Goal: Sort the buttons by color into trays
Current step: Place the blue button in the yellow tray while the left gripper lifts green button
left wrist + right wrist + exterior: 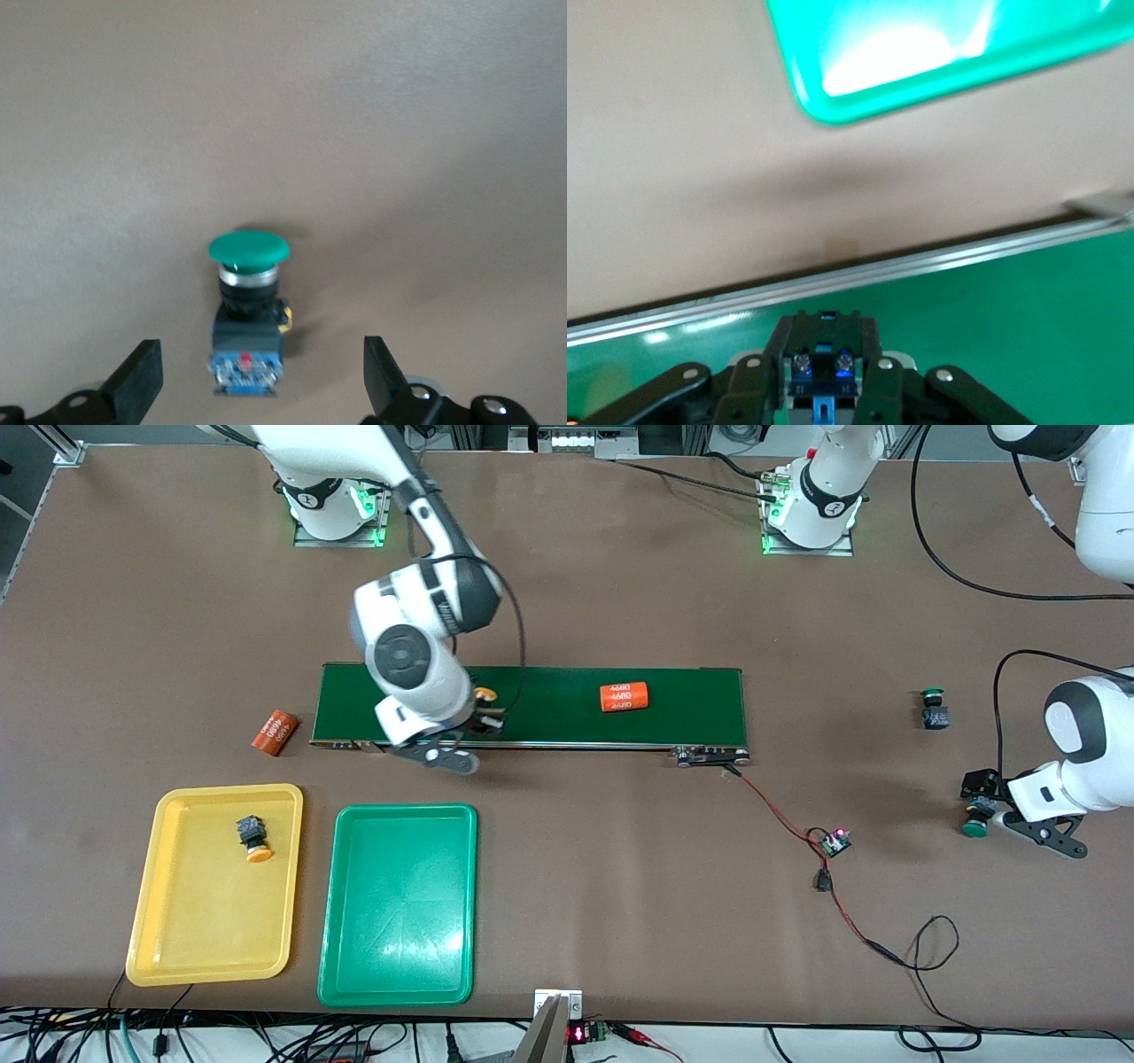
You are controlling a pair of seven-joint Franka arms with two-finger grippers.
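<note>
Conveyor belt (567,704) anchors everything: nearer the camera than it lie the yellow tray (159,948), holding one yellow button (253,839), and the green tray (350,957). Over the belt's right-arm end, the right gripper (483,722) is clenched on the second yellow button (484,695); lifting it to the yellow tray looks next. Toward the left arm's end, the left gripper (263,376) waits spread around a green button (249,310), another green button (933,708) close by.

"4680" on both orange cylinders (624,696), (274,732)
</note>
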